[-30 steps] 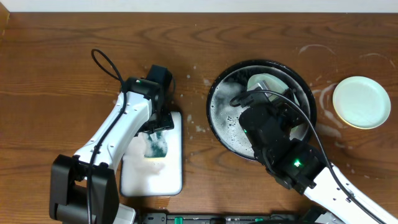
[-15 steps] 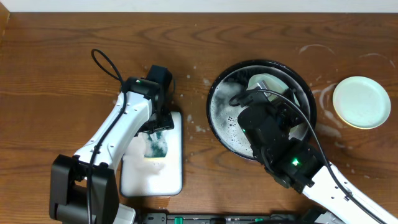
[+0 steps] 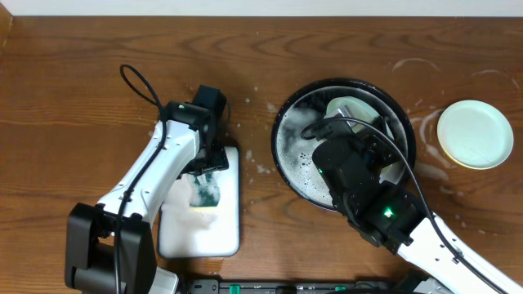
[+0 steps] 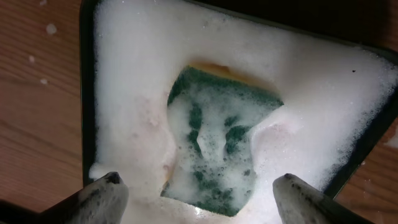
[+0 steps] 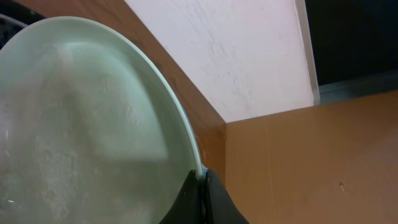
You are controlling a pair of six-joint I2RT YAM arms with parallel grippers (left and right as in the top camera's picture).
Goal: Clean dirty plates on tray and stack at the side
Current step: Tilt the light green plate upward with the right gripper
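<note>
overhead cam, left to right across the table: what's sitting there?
Soapy white dish with green sponge → black tray → pale green plate on the wood.

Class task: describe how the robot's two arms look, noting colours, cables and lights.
The left arm has white links, black joints and a looping black cable. Its fingers are grey. The right arm has a white forearm, a bulky black wrist, a curved black cable and a green light.
</note>
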